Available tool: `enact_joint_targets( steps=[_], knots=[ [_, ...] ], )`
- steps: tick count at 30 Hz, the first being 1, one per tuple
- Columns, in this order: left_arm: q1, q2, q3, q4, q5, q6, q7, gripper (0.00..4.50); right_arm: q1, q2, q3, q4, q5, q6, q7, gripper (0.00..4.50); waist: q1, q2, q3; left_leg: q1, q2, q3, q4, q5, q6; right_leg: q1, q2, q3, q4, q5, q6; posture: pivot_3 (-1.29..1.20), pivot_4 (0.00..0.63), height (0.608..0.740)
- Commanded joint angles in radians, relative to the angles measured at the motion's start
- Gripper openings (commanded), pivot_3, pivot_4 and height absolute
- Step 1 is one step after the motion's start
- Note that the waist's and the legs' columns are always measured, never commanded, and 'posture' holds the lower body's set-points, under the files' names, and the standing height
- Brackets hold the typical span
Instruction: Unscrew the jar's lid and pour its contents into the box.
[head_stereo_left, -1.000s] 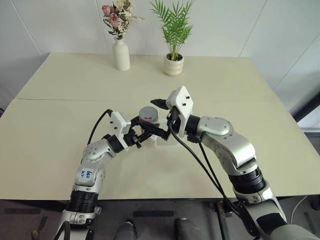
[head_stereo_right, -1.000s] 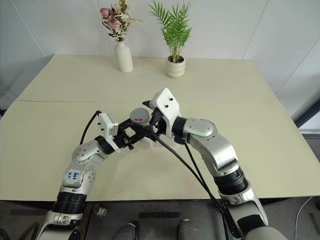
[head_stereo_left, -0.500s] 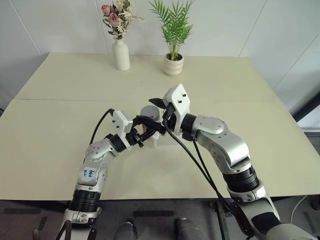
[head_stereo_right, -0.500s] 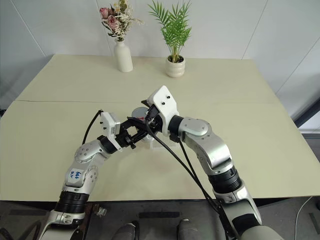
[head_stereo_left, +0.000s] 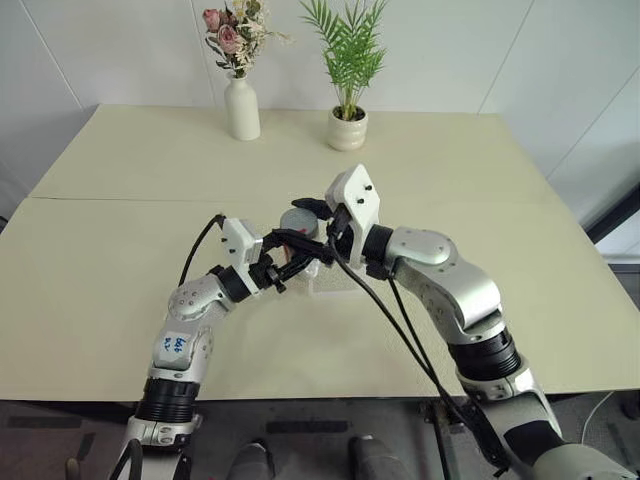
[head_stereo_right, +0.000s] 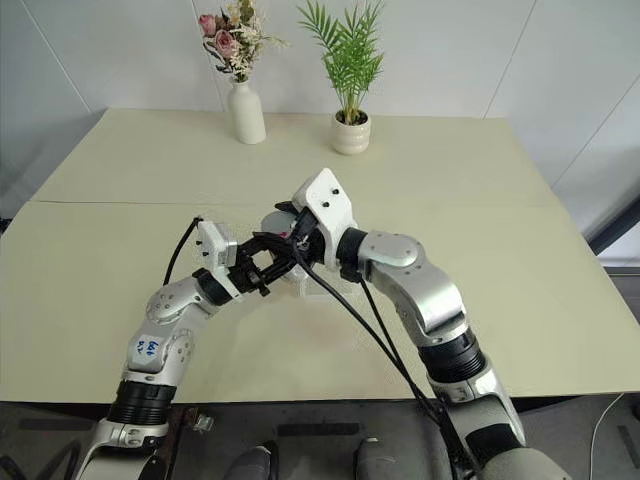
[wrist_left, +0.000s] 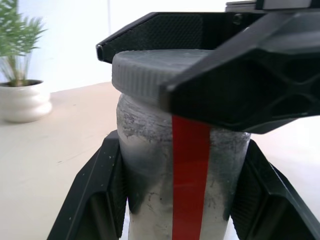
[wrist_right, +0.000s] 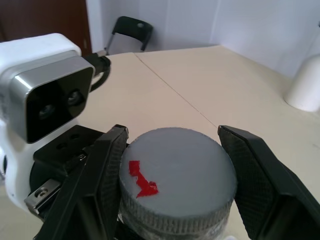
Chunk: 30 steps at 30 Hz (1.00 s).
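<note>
While left gripper (wrist_left: 180, 200) clamps jar (wrist_left: 150, 165), right gripper (wrist_right: 175, 175) pinches lid (wrist_right: 177, 170).

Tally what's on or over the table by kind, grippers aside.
Jar: 1
Lid: 1
Clear box: 1
Flower vase: 1
Potted plant: 1
Total: 5

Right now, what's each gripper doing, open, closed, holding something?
Left gripper: shut on the jar.
Right gripper: shut on the lid.
</note>
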Motion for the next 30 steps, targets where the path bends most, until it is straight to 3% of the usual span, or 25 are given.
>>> enact_joint_targets(
  steps=[1, 12, 25, 30],
  knots=[
    [-0.009, 0.039, 0.012, -0.055, -0.088, 0.051, -0.106, 2.19, -0.051, -0.053, -0.036, 0.005, 0.061, -0.034, 0.15, 2.57, -0.001, 0.0, 0.0, 0.0, 0.0, 0.0, 0.0, 0.0, 0.0, 0.0, 0.0, 0.0, 0.0, 0.0, 0.0, 0.0, 0.15, 0.74],
    [-0.02, 0.118, -0.031, -0.067, -0.156, 0.15, -0.334, 2.19, -0.105, -0.125, -0.026, 0.074, 0.171, -0.059, 0.498, 2.57, -0.002, 0.0, 0.0, 0.0, 0.0, 0.0, -0.001, 0.0, 0.0, 0.0, 0.0, 0.0, -0.001, 0.0, 0.0, 0.0, 0.15, 0.74],
    [-0.011, 0.118, -0.067, -0.06, -0.136, 0.125, -0.438, 2.19, -0.118, -0.122, -0.028, 0.111, 0.175, -0.063, 0.608, 2.57, -0.002, 0.0, 0.0, 0.0, 0.0, 0.0, -0.001, 0.0, 0.0, -0.001, 0.0, 0.0, -0.001, 0.0, 0.0, 0.0, 0.15, 0.74],
    [-0.019, 0.117, -0.057, -0.043, -0.133, 0.116, -0.437, 2.19, -0.102, -0.118, -0.037, 0.096, 0.172, -0.052, 0.569, 4.16, -0.002, 0.0, 0.0, 0.0, 0.0, 0.0, -0.001, 0.0, 0.0, -0.001, 0.0, 0.0, -0.001, 0.0, 0.0, 0.0, 0.15, 0.74]
  ],
)
